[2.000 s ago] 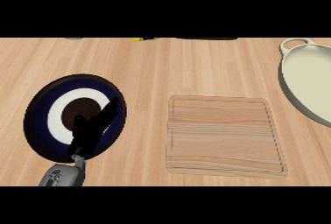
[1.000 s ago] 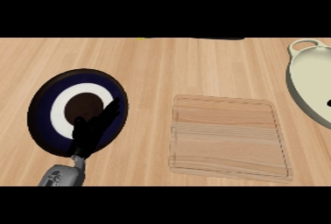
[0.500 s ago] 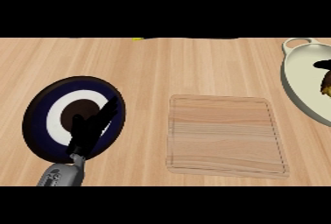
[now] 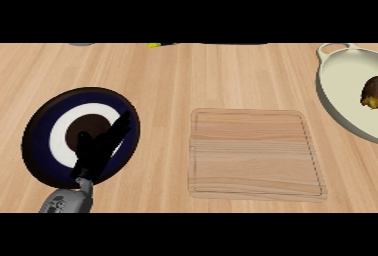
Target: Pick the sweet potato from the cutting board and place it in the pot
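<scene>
Counter [image 4: 184,75]: we see wood grain throughout.
Board [image 4: 255,152]: bare, centre-right.
Pot [image 4: 336,95]: cream, right edge.
Plate [image 4: 44,130]: dark blue, ringed white.
Left hand [image 4: 96,147]: released, fingers straight, over plate.
Sweet potato [image 4: 370,92]: inside pot.

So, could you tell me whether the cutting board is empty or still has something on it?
Empty: the cutting board shows only bare wood. A dark brown item, likely the sweet potato, lies inside the pot at the right edge.
</scene>
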You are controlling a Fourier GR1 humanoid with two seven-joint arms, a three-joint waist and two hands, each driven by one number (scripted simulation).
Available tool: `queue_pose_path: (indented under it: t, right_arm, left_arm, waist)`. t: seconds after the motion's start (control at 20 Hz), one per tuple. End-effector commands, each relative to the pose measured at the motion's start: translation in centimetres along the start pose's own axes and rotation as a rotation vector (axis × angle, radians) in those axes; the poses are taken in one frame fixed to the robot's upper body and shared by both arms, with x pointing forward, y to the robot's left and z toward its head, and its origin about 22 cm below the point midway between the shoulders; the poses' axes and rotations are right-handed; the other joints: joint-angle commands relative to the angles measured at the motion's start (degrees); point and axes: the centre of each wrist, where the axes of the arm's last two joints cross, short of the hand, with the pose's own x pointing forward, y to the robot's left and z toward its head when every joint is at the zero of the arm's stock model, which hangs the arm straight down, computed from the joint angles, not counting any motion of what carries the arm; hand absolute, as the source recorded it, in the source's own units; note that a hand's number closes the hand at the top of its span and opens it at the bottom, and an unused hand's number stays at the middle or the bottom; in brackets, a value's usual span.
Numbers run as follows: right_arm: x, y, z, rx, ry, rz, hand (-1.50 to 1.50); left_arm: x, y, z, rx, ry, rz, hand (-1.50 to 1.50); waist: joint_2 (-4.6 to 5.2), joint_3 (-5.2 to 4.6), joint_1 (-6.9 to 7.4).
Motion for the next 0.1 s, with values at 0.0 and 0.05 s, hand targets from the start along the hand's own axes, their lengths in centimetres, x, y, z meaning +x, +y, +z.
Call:
queue_pose_path:
  t: [0.0, 0.05]
  right_arm:
    - [-2.0, -4.7, -0.9, -0.072, -0.024, -0.105, -1.5]
    - [-0.8, -5.4, -1.4, -0.093, -0.038, -0.129, -1.5]
  left_arm:
    - [-0.3, -1.0, -0.1, 0.013, 0.001, -0.007, 0.0]
    - [-0.2, 0.2, -0.2, 0.002, 0.009, 0.001, 0.0]
  waist:
    - [-0.18, -0.05, -0.64]
    - [-0.16, -0.08, -0.44]
